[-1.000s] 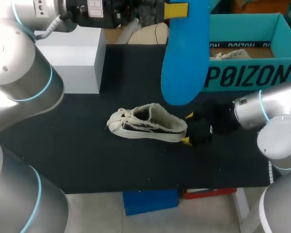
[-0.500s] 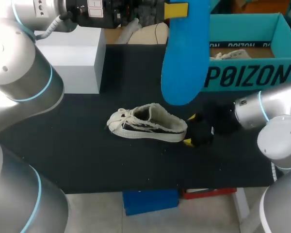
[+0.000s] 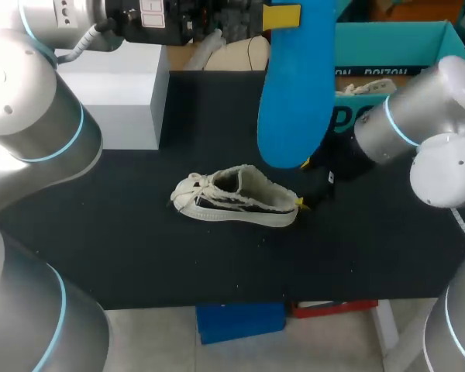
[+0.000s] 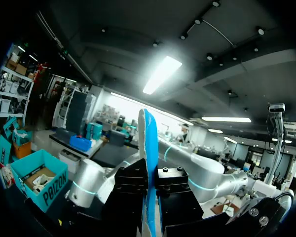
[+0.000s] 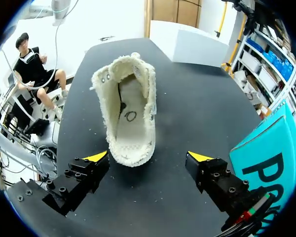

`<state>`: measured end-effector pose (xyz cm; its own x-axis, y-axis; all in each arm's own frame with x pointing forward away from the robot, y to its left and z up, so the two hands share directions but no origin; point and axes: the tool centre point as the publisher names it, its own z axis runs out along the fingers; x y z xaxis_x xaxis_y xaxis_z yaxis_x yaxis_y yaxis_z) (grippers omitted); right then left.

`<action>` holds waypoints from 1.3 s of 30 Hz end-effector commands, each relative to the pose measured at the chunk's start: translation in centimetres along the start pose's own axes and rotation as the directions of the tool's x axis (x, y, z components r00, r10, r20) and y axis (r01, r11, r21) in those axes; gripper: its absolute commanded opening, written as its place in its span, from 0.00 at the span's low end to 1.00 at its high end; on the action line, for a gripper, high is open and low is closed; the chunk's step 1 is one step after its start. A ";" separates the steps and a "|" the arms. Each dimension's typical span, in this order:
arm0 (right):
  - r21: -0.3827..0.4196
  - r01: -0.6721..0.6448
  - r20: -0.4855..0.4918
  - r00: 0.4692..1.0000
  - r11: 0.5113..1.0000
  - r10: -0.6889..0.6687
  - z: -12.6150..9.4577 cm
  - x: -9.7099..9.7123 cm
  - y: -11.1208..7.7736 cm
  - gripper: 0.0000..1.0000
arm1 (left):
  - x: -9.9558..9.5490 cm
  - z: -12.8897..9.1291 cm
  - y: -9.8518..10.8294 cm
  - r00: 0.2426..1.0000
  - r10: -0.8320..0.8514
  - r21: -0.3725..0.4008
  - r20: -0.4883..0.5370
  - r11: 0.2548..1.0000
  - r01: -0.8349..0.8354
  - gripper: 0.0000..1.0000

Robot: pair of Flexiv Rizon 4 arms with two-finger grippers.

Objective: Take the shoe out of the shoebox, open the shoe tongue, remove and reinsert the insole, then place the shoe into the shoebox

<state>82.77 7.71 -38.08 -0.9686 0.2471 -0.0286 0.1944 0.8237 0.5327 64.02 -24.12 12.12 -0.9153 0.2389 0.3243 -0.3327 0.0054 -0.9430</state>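
A cream low-top shoe stands upright on the black mat, toe to the left. My left gripper hangs high over the table, shut on a blue insole that dangles toe-down above the shoe's heel. In the left wrist view the insole stands edge-on between the fingers of that gripper. My right gripper is open just behind the heel. Its wrist view looks into the shoe, with the heel between the spread tips of the gripper, neither touching.
The teal shoebox stands open at the back right with a second shoe inside; its wall is beside the right gripper. A white box sits at the back left.
My right arm swung upward and its gripper shifted left and back, closing in on the shoe's heel. The left arm and insole stayed still.
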 end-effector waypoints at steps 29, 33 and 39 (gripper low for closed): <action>0.620 0.174 -0.092 0.984 0.765 -0.150 5.5 -1.8 8.1 1.00 | 0.0 0.2 0.0 1.000 0.000 0.001 0.002 1.000 0.000 0.00; 0.614 0.179 -0.098 0.984 0.769 -0.151 6.2 -1.8 8.4 1.00 | 0.0 0.2 0.0 1.000 0.000 0.001 0.002 1.000 0.000 0.00; 0.608 0.163 -0.108 0.987 0.777 -0.122 6.9 -1.6 7.7 1.00 | 0.0 0.2 0.0 1.000 0.000 0.001 0.002 1.000 0.000 0.00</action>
<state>86.65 16.76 -39.23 -0.9964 0.0841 -0.0082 0.0843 0.9957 -0.0389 64.02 -24.12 12.12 -0.9153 0.2389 0.3243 -0.3327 0.0054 -0.9430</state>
